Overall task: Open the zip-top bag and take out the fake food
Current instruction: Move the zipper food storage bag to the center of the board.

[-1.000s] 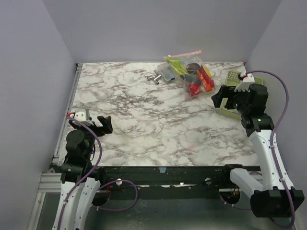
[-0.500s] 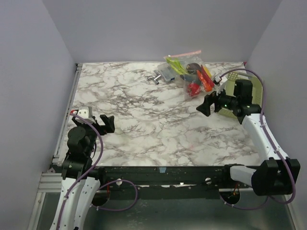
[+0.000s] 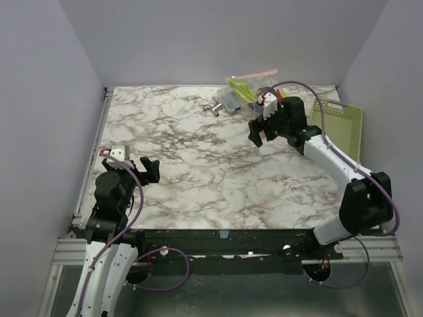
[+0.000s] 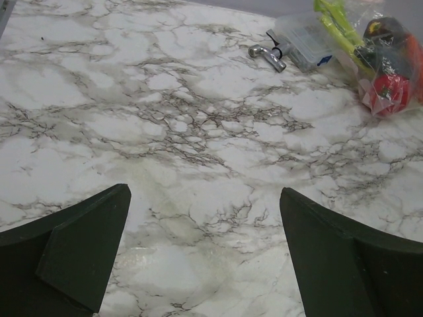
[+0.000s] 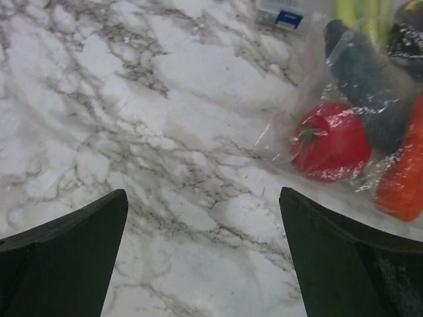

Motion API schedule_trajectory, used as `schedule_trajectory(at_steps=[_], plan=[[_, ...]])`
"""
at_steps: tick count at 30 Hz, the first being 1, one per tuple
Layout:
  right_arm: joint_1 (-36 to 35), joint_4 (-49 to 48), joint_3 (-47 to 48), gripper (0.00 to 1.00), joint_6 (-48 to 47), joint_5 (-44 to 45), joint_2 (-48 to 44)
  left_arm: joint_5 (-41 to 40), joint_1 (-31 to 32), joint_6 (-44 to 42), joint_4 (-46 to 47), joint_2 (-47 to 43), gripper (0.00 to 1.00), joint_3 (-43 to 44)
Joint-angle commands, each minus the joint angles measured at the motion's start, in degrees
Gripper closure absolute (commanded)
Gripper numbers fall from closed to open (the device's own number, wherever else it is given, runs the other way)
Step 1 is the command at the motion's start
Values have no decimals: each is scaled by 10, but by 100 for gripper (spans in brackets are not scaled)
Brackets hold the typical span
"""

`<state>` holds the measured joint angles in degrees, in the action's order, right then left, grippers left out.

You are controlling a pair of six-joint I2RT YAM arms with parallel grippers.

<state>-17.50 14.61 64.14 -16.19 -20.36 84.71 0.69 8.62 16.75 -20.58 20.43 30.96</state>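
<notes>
1. The left fingers (image 4: 73, 257) stand wide apart, empty, above the near left counter (image 3: 198, 165).
2. The right fingers (image 5: 344, 257) stand wide apart, empty, just beside the bag (image 5: 281, 135).
3. The bag lies at the far edge of the counter, right of centre, toy food (image 5: 330, 140) inside.

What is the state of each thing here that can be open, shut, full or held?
zip-top bag: on the table, not held, food inside; zipper too small to judge
fake food: inside the bag
left gripper: open, empty
right gripper: open, empty, close to the bag
clear box: beside the bag; lid cannot be judged
</notes>
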Motion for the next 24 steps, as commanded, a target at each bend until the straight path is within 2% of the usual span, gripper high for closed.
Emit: schedule_trajectory(at_steps=[1, 7, 10, 13, 21, 24], plan=[[-40, -70, 46, 0, 42, 192, 53, 6, -3, -1, 7, -1, 1, 12], [-66, -114, 80, 0, 73, 335, 131, 3, -4, -2, 10, -6, 2, 11], [-66, -154, 96, 0, 75, 382, 166, 7, -4, -3, 11, -1, 1, 11], [-66, -153, 136, 2, 74, 401, 214, 9, -4, -4, 11, 5, 1, 12], [-67, -183, 197, 15, 46, 446, 322, 10, -6, -6, 11, 7, 2, 12], [-66, -194, 213, 26, 34, 467, 348, 8, -6, -6, 11, 7, 2, 11]])
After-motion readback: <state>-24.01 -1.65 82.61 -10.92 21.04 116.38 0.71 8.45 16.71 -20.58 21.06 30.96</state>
